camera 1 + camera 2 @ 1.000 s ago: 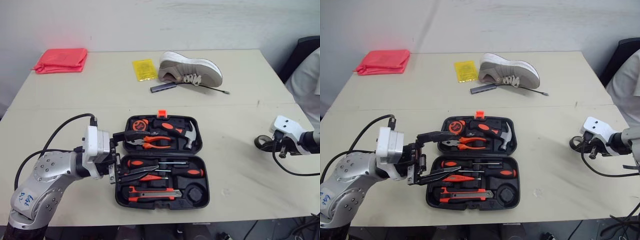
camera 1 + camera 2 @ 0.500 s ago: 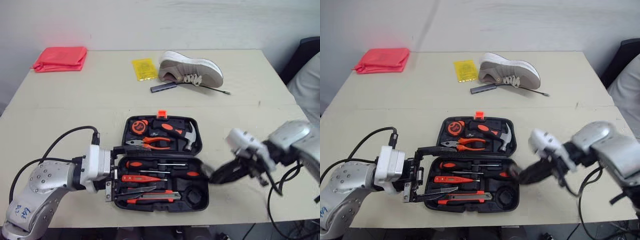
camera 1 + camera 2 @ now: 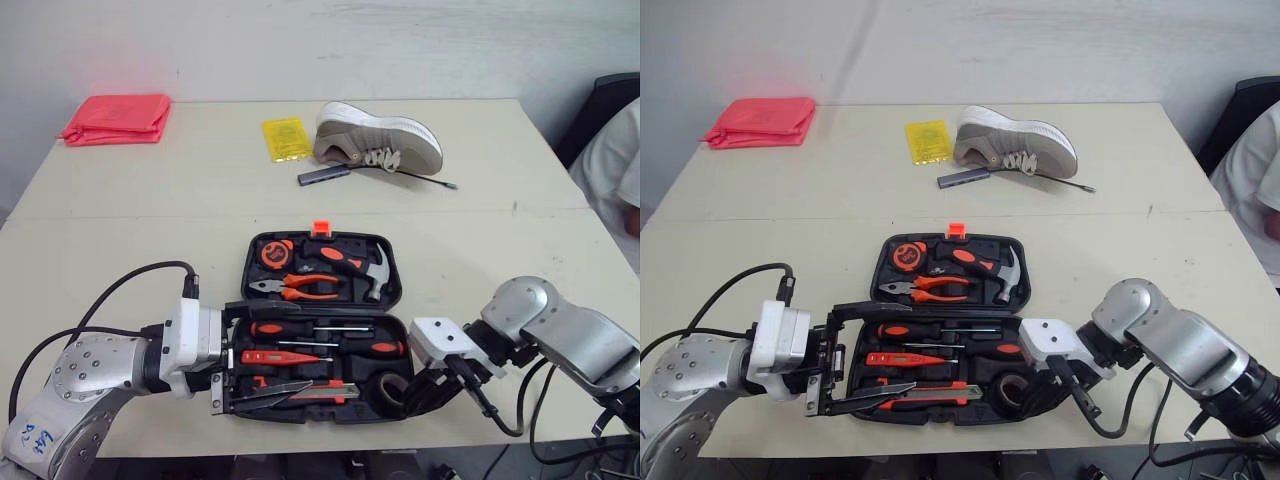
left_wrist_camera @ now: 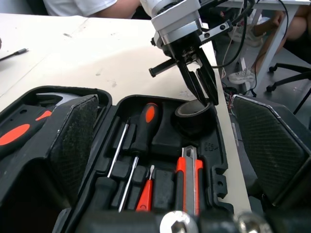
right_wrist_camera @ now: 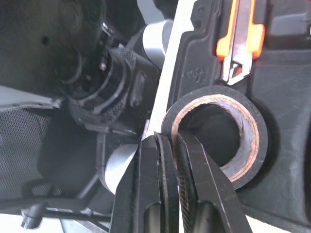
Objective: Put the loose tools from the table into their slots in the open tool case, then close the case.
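Black roll of tape [image 4: 192, 121] is the thing in hand now. It hangs at the round recess in the near right corner of the open black plastic tool case [image 3: 247, 268], tilted, with its lower edge already inside the recess. The right gripper [image 5: 170, 139] is closed on the wall of the roll, one finger inside the ring and one outside. I think this grip is chosen because the ring is too wide to take from both sides, and because it leaves the roll free to go down into the recess.

At the left end of the case's near half, the left gripper [image 3: 910, 347] is wide open and has hold of nothing. One finger lies along the hinge line and the other along the near edge. It is probably there to keep the case from sliding on the pale tabletop [image 3: 200, 200], but I cannot tell if it touches the case.

Inside the case, the pliers, hammer, screwdrivers and knife lie in their slots. The roll seems to be the last piece before closing the lid.
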`<action>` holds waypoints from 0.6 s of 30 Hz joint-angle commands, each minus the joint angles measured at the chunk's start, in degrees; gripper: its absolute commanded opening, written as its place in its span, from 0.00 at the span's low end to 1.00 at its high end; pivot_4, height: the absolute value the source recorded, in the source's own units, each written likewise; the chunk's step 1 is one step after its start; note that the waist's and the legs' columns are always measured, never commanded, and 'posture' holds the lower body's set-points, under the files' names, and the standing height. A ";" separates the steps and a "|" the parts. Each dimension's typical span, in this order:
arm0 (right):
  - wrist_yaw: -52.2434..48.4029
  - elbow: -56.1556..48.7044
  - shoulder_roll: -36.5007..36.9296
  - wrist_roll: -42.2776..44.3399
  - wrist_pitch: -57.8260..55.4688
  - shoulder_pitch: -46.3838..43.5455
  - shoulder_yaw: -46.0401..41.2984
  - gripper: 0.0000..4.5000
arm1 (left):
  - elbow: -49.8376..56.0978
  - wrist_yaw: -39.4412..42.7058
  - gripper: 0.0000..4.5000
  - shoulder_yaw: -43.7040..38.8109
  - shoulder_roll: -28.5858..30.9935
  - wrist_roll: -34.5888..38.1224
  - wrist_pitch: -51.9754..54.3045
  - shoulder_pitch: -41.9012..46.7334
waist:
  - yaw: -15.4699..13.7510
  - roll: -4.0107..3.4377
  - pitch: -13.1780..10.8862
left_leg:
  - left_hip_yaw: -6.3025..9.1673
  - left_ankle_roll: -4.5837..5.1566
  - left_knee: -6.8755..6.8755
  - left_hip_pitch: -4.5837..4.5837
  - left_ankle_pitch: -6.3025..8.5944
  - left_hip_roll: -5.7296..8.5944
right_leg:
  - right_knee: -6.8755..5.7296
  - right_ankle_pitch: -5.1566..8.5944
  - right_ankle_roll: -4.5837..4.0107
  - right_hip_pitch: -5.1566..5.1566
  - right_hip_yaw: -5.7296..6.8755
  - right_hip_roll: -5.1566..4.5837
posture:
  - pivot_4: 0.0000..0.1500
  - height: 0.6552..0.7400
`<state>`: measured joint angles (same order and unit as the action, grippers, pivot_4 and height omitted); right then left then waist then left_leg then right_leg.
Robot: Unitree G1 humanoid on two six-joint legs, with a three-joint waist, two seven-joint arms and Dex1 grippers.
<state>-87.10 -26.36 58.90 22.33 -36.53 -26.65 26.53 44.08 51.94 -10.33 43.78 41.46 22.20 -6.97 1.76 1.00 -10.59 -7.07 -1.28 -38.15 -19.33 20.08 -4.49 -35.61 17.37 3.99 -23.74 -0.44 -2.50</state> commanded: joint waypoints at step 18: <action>-4.64 1.62 -1.77 3.96 3.77 0.06 -2.84 0.70 | 1.87 -1.74 1.00 -2.38 0.93 1.83 0.85 0.26 | -0.14 0.30 0.13 | 0.00 0.09 -0.06 0.09 -0.06 -0.02 | -0.03 0.35 -0.76 0.13 -0.03 -0.13 | 1.00 1.00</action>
<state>-88.04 -24.23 56.34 20.23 -32.60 -26.68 27.45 44.19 50.28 -11.26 43.98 42.46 23.34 -6.72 1.61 1.30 -10.46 -7.09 -1.18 -38.19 -19.25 20.02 -4.51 -35.65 17.72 3.24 -23.62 -0.48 -2.64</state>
